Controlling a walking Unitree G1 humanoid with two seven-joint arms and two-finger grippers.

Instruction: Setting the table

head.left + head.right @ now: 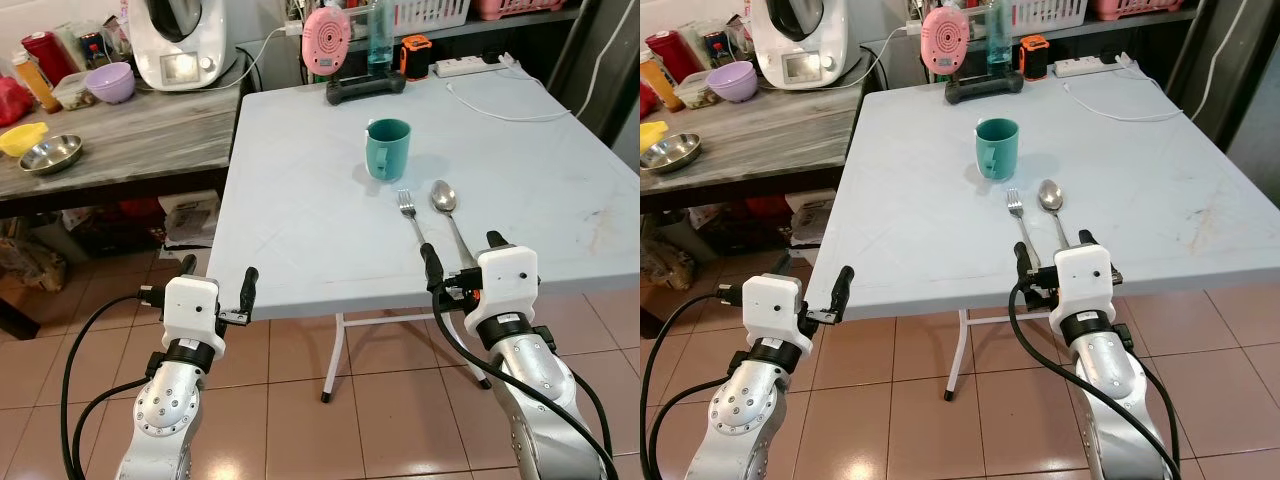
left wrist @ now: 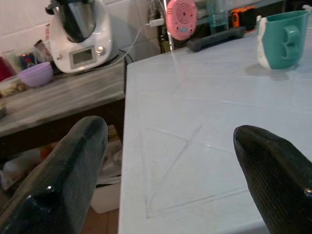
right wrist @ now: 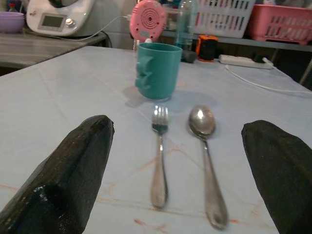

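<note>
1. Tiled reddish floor (image 1: 300,400) is seen beneath a pale grey table (image 1: 300,200), with a darker wooden side table (image 1: 150,140) standing just beside it on the robot's left.
2. At the near edge of the grey table, the right gripper (image 1: 460,252) is held with its two black fingers (image 3: 73,165) spread wide apart and nothing between them; it is positioned just short of the handles of the cutlery.
3. A fork (image 3: 159,156) and a spoon (image 3: 207,151) are laid side by side on the table in front of that gripper, handles pointing toward the robot, the fork on the left and the spoon on the right, close together but not touching.
4. A teal mug (image 1: 387,148) is set upright beyond the fork and spoon, near their heads but apart from them.
5. The left gripper (image 1: 218,280) is held at the near left corner of the grey table, its fingers (image 2: 68,180) likewise spread open and empty, well apart from the cutlery.
6. At the far edge of the grey table a pink round device (image 1: 326,42) is seen behind a dark bar-shaped object, with a white power strip (image 1: 470,66) and its cable (image 1: 510,115) to the right.
7. On the wooden side table a white kitchen machine (image 1: 178,40), a purple bowl (image 1: 110,82) and a steel bowl (image 1: 50,153) are placed.
</note>
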